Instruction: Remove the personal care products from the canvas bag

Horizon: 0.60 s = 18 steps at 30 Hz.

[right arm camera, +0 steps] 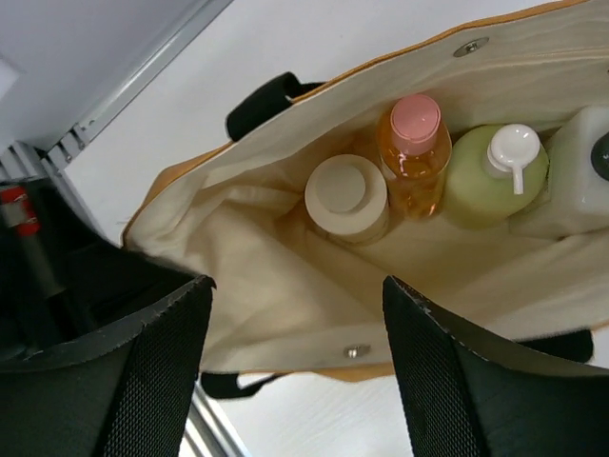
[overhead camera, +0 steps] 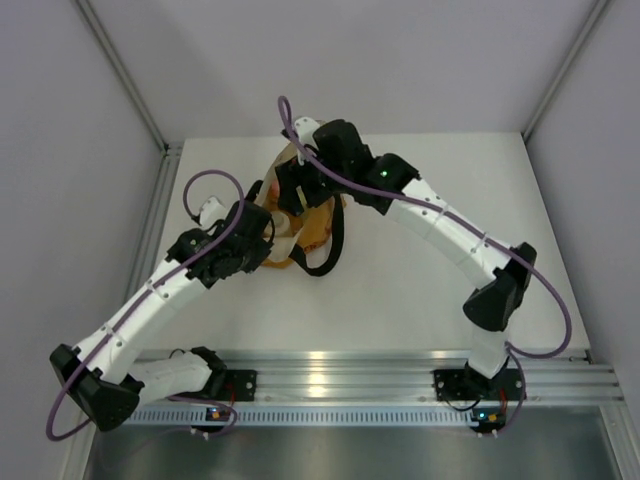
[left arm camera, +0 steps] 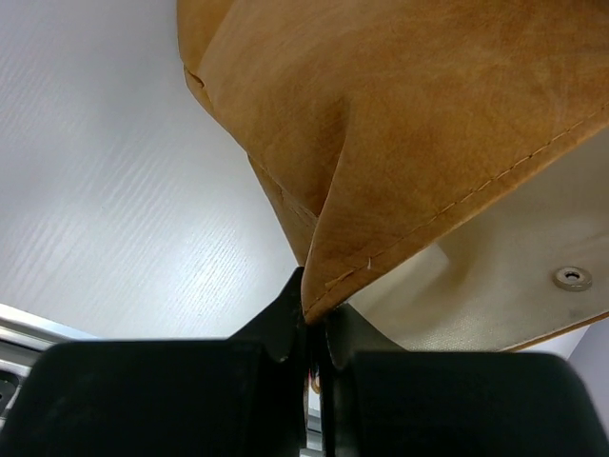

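1. Canvas: the canvas bag [overhead camera: 300,215] lies on the table, its mouth open under my right wrist camera. All four products are inside it, so I judge that no removal is done yet.
2. Contents, in a row along the bag's floor: squat white jar [right arm camera: 345,195] nearest the bag's folded end, then orange-pink bottle [right arm camera: 416,152] touching it, then pale yellow-green bottle [right arm camera: 495,171], then white bottle with dark cap [right arm camera: 580,171], partly cut off at the frame edge.
3. Left gripper [left arm camera: 309,319]: jaws closed narrow, pinching a folded edge of the bag's fabric [left arm camera: 409,124]. I read this as bracing the mouth open.
4. Right gripper [right arm camera: 297,286]: fingers spread wide, empty, poised above the bag's opening and short of the jar.
5. Step in hand, in my judgement: the approach for the first pick. The next move calls for descending into the bag, closing on the jar or a neighbour, and clearing the lining on the lift.
6. Surface: white tabletop [overhead camera: 420,280] around the bag; black straps [overhead camera: 325,255] trail from it towards the arm bases.
7. Room: plain grey walls [overhead camera: 400,60] beyond the bag; an aluminium rail [overhead camera: 330,375] carries the arm bases.
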Available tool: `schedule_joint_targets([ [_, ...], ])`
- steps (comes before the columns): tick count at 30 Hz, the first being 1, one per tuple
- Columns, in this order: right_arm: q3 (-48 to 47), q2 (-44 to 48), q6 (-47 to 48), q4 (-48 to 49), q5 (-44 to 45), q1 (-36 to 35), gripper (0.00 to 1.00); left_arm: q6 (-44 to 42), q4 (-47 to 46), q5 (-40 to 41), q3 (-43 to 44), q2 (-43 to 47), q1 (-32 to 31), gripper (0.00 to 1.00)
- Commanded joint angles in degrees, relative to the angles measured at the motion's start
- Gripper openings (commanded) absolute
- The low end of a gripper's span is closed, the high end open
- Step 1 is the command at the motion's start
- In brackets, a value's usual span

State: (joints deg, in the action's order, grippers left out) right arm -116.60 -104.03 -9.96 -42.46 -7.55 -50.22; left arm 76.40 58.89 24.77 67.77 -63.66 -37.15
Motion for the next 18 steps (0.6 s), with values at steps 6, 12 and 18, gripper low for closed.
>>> schedule_joint_targets([
  [6,-3.5,-9.3,1.3,7.5,-1.6,-1.1,0.69,4.9,1.0,1.8,1.0,-0.2,0.1,0.0],
  [12,-0.7,-12.8,-0.3,12.0,-1.4,-1.1,0.7,10.7,1.0,4.0,-2.4,2.5,0.2,0.0],
  [18,0.0,-16.8,-0.2,14.1,-1.8,-1.1,0.69,14.0,1.0,6.1,-4.9,4.5,0.2,0.0],
])
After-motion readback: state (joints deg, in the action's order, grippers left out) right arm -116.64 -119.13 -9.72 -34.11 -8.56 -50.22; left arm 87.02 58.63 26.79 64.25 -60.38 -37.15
